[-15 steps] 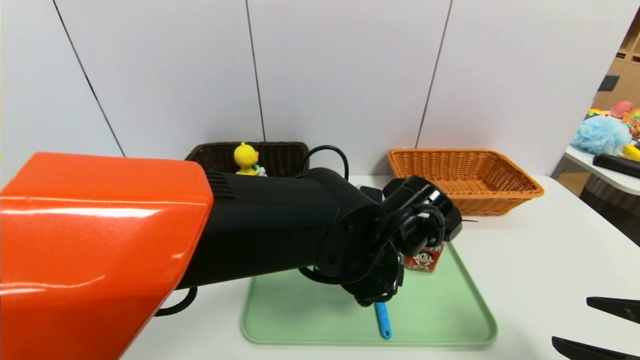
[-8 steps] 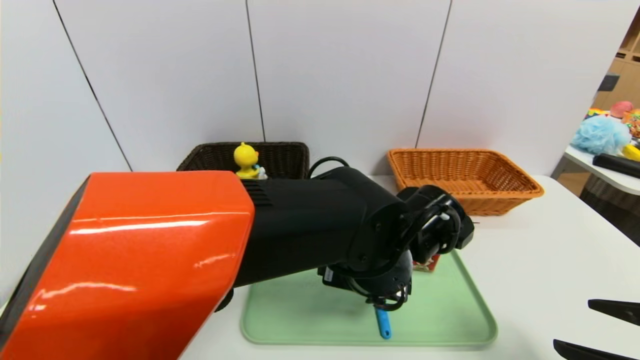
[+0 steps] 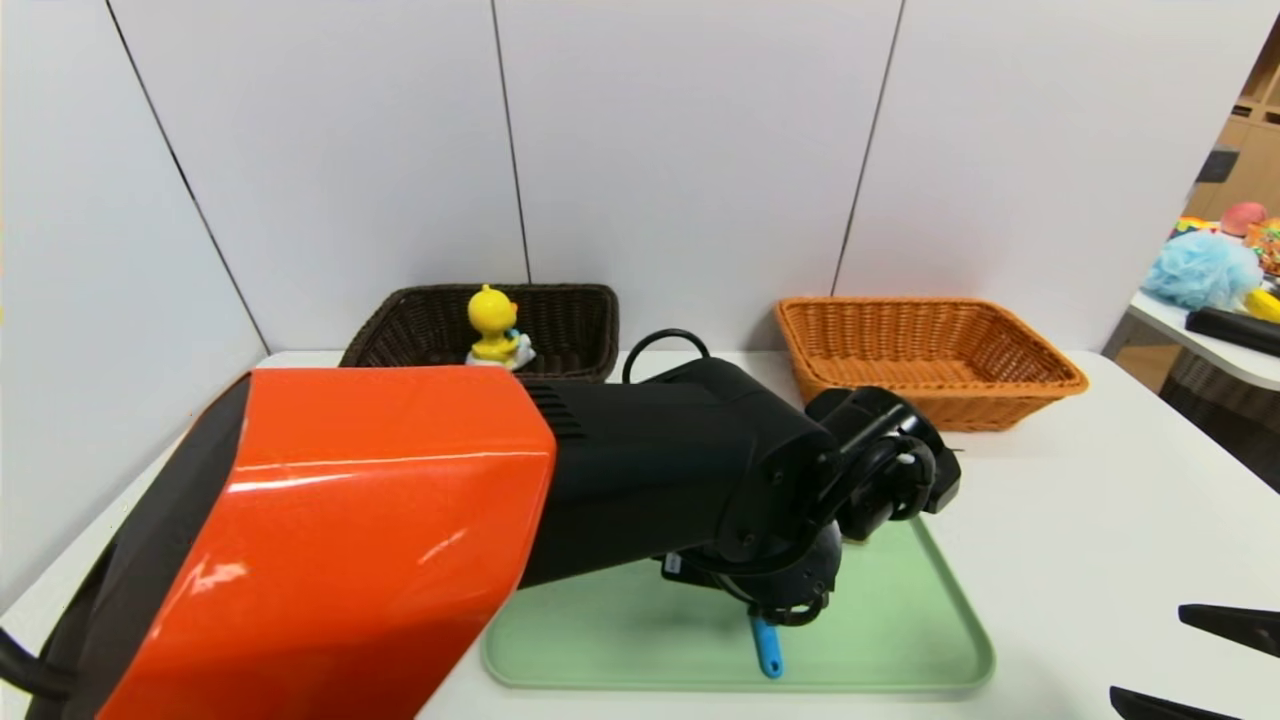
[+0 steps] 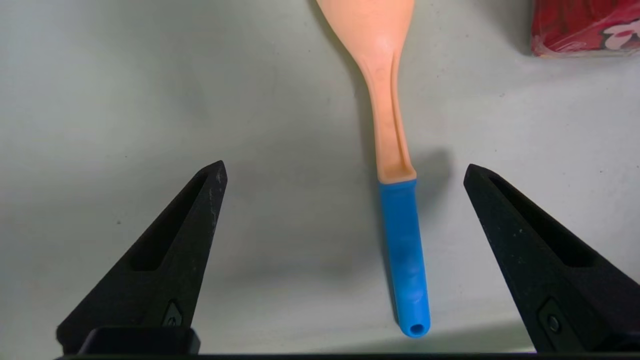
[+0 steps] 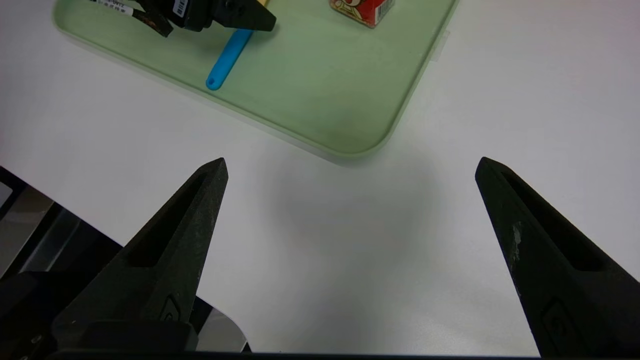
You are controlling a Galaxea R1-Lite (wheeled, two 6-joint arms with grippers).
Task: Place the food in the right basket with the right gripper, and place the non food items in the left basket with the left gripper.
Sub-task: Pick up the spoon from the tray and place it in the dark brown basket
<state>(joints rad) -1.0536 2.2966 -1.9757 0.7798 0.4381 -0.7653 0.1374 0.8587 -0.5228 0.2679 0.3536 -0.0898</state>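
"What is the tool doing?"
"The left gripper (image 4: 346, 162) is spread wide over the green tray (image 3: 620, 670), its tips on either side of an orange spoon with a blue handle (image 4: 406, 255), gripping nothing."
"And the right gripper (image 5: 352, 159)?"
"Spread too, idle above the white table (image 3: 1080, 560), to the near right of the tray."
"What else is on the tray?"
"A red box (image 5: 365, 10), right of the spoon, probably food."
"How far along is it?"
"A yellow duck (image 3: 492, 322) sits in the dark basket (image 3: 570, 300), far left. The orange basket (image 3: 900, 400), far right, shows nothing inside. Spoon and box seem left to sort."
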